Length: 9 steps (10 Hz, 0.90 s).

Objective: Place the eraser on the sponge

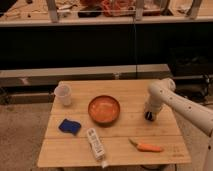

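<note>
The white arm's gripper (150,116) stands low over the pale wooden table (125,150), at 3 o'clock from the round orange bowl (104,110). Whether it clamps anything cannot be told, though a dark spot (149,118) at its tip may be the small black eraser. The dark-blue soft sponge (69,126) lies bare at 8 o'clock from the bowl, so the step is probably the pick-up, and the carry then needs a lift clear of the bowl.

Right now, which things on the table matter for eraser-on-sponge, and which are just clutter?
Job:
- sponge, front left
- gripper, low over the right side of the table
- eraser: can't be made out on its own; possibly the dark bit at the gripper's tip

Lying about:
- orange bowl
- cup
- white printed box
- carrot
</note>
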{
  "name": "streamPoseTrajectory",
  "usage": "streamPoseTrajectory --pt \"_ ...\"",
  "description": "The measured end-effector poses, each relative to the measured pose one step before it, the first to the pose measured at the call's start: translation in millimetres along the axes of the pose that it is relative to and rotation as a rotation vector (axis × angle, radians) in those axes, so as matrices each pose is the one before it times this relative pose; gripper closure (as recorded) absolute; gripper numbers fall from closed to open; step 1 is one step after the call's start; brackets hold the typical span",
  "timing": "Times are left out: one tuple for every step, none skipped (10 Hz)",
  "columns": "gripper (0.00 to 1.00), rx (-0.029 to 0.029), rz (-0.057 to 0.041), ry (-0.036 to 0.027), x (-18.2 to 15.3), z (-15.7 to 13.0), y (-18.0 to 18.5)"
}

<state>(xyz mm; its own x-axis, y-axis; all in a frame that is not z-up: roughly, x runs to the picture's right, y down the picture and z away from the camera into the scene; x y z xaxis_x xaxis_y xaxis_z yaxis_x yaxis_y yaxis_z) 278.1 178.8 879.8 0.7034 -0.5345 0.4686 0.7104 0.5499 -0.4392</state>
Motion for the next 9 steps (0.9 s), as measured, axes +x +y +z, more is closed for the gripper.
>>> streamPoseTrajectory --pt "1.00 -0.00544 0.00404 -0.00151 -6.94 -2.53 8.88" --pt "1.00 0.00122 0.00046 0.00475 -3.05 -2.94 4.67" --pt "1.00 0.00262 -0.00522 0.00775 -1.17 -3.38 -0.34" --pt "1.00 0.00649 0.00056 0.00716 3.93 -4.43 -5.62" --pt "1.00 -0.00116 -0.00102 0.00231 5.65 -2.72 -4.81" --pt "1.00 -0.00602 -0.00481 0.00048 4.73 -0.70 -1.87" --pt "1.00 -0.00094 -0.00180 -0.00081 1.55 -1.32 2.71" --pt "1.00 -0.00743 -0.00148 0.00334 -1.17 -2.16 7.61" --pt "1.00 -0.00328 -0.00383 0.00192 -1.89 -0.76 2.51"
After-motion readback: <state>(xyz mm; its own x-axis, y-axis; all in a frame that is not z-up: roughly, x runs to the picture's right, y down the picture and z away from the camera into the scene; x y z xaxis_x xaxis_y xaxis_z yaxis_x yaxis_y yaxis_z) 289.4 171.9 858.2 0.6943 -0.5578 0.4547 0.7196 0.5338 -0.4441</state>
